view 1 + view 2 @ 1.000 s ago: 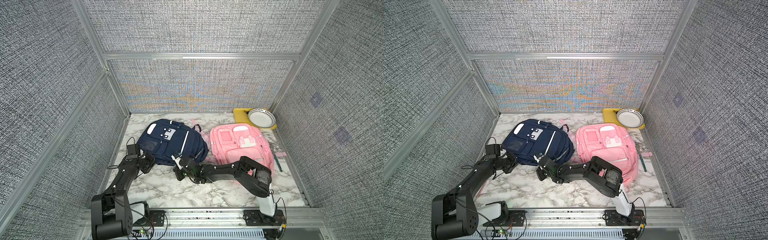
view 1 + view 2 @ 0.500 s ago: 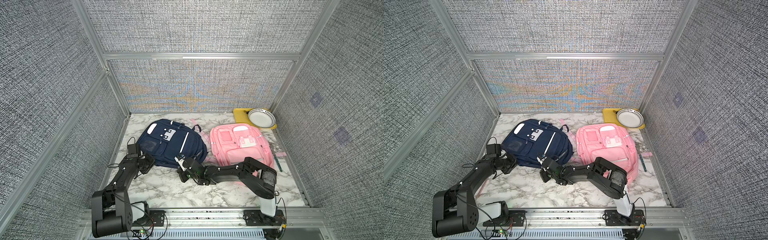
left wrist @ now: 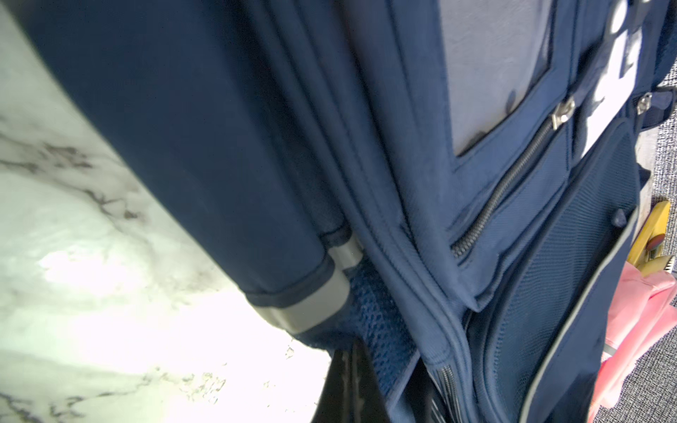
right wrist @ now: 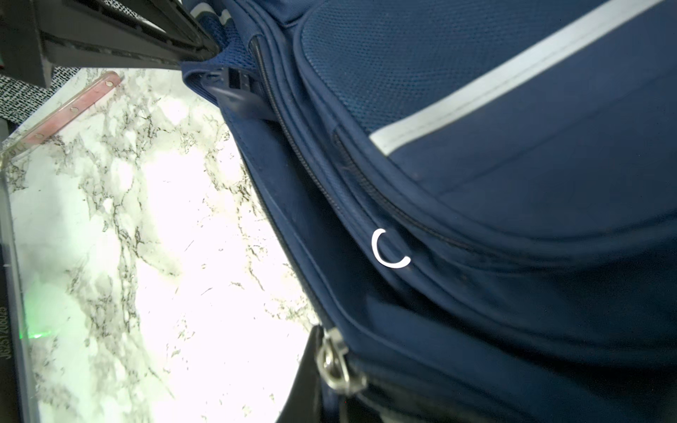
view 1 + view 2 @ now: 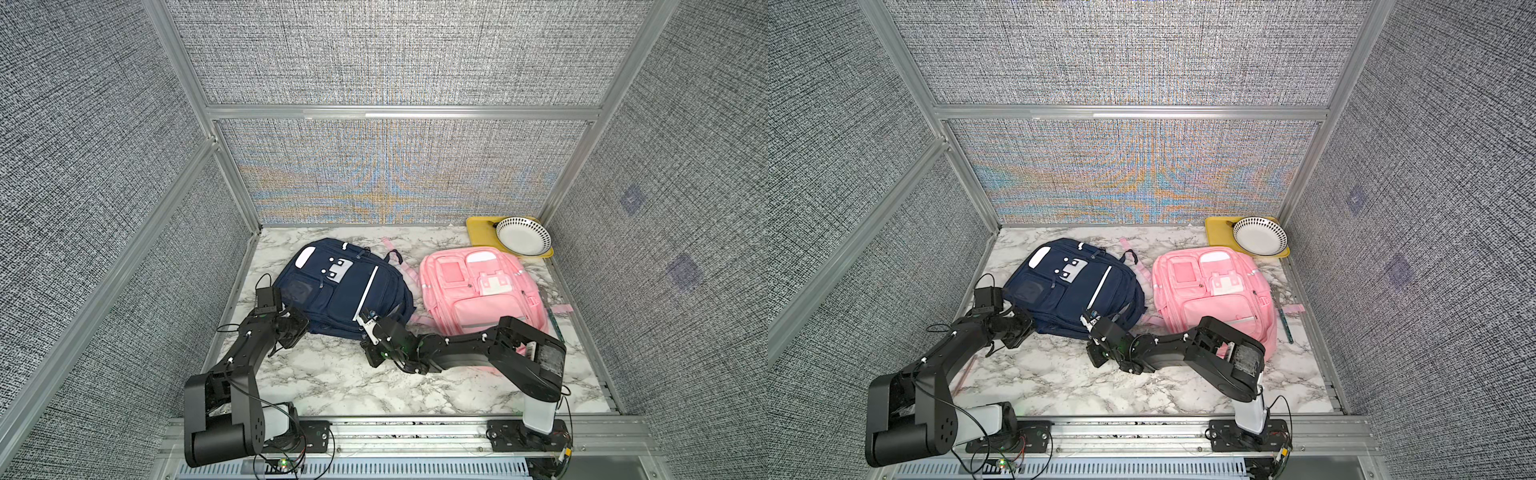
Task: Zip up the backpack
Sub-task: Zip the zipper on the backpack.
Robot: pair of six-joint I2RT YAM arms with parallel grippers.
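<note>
The navy backpack (image 5: 345, 286) (image 5: 1073, 286) lies flat at the left of the marble table, seen in both top views. My left gripper (image 5: 297, 328) (image 5: 1017, 328) (image 3: 384, 388) sits at its near-left corner, shut on the blue mesh fabric (image 3: 381, 329) there. At the backpack's near edge my right gripper (image 5: 365, 321) (image 5: 1090, 319) (image 4: 337, 373) is shut on the metal zipper pull (image 4: 335, 360). In the right wrist view the main zipper line (image 4: 293, 139) runs along the side from the left gripper toward the pull. A white C-shaped ring (image 4: 388, 249) rests on the fabric.
A pink backpack (image 5: 478, 286) lies to the right of the navy one, under my right arm's elbow. A yellow tray (image 5: 482, 232) with a white dotted bowl (image 5: 523, 236) stands at the back right. A pink strip (image 5: 965, 374) lies near the left wall. Mesh walls enclose the table.
My right gripper has slid a little to the right along the backpack's near edge with the zipper pull. The left gripper has stayed at the corner.
</note>
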